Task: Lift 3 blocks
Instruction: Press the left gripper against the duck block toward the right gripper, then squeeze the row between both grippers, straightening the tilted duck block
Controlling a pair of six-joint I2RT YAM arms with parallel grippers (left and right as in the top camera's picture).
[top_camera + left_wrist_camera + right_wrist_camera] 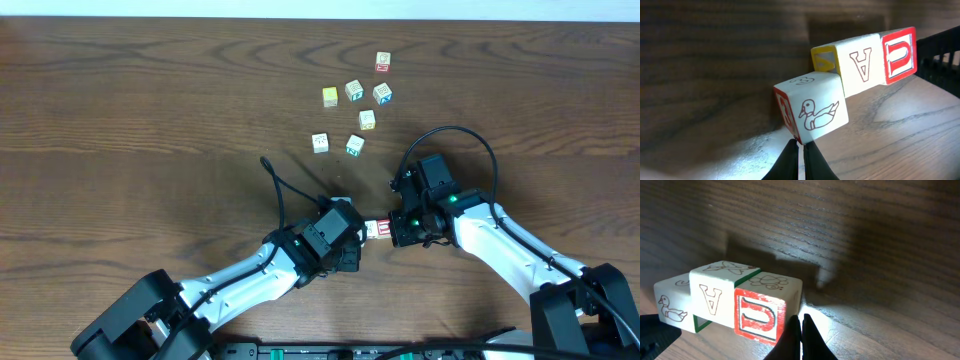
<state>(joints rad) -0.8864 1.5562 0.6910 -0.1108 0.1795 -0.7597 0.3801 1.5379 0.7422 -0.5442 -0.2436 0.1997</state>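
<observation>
Blocks [377, 230]: three in a row, near the front of the table [150, 120], caught end to end between the two grippers and well apart from the loose cubes [354, 91] farther off.
Row order: duck block [817, 112] at the left arm's end, A block [860, 65] in the middle, red block [900, 55] at the right arm's end.
Long axis: runs from one gripper to the other, side to side in the overhead view.
Left gripper [799, 159]: fingers closed together with nothing between them; the joined tip touches the duck block's lower edge.
Right gripper [801, 330]: likewise closed and empty; its tip is against or just beside the red block's outer face, low down.
Alignment: the duck block sits out of line, turned and lower in the left wrist view; the A and red blocks look flush.
Height: cannot tell whether the row rests on the wood or hangs just above it.
Nearer arm: neither; each has one end.
Coming move, as a judgement: both arms must rise together while pushing inward along the axis; the skewed duck block is the one most likely to slip out.
</observation>
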